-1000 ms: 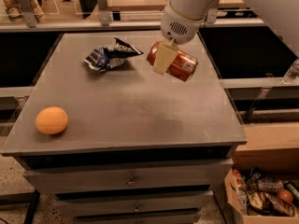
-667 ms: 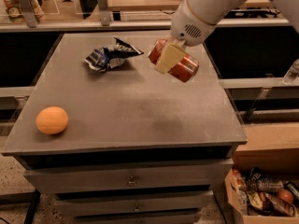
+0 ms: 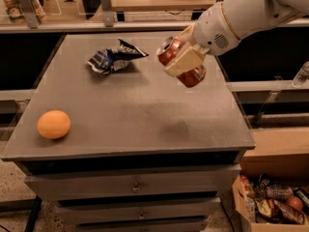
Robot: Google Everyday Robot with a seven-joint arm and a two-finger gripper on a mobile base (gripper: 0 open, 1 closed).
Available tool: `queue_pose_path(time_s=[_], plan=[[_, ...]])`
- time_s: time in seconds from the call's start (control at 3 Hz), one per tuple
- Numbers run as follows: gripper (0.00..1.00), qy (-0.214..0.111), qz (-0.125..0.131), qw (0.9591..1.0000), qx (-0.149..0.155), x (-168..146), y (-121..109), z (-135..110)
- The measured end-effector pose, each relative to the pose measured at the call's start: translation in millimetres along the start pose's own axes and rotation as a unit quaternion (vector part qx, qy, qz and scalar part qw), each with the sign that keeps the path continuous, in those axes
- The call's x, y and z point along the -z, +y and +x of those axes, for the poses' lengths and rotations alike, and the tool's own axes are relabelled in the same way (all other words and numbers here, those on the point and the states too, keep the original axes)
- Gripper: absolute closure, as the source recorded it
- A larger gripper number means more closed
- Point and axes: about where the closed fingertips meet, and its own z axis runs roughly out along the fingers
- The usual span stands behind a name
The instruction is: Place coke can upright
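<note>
One can (image 3: 192, 75), red with silver ends, hangs in my fingers (image 3: 185, 61) at upper right of centre in the frame, lifted off the grey tabletop (image 3: 145, 105). My fingers are closed across the can's middle, and a cream-coloured pad lies flat over its side. The can is tilted rather than upright: its silver top points to the upper left of the frame and its other end dips to the lower right. My white arm (image 3: 251, 13) comes in from the upper right corner.

To the left of the can, well apart from it, a crumpled blue-and-white snack bag (image 3: 112, 58) lies on the tabletop's far half. An orange (image 3: 53, 124) rests near the left edge, lower in the frame, well apart from both the bag and the can. A soft shadow (image 3: 175, 127) darkens the tabletop below the can, toward the front edge.

Under the tabletop, grey drawers (image 3: 135, 187) fill the bottom of the frame. A cardboard box (image 3: 273, 204) of mixed packets stands on the floor at lower right.
</note>
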Motion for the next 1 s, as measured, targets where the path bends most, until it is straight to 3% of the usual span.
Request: queue_pose_path(time_s=[0.33,0.67,1.0], plan=[[1.0,0.0,-0.002,1.0,0.001,-2,0,-1],[1.0,-0.023,-0.004,0.9997,-0.003,-6,0,3],[1.0,-0.077,-0.003,0.9969,-0.017,-18,1,15]])
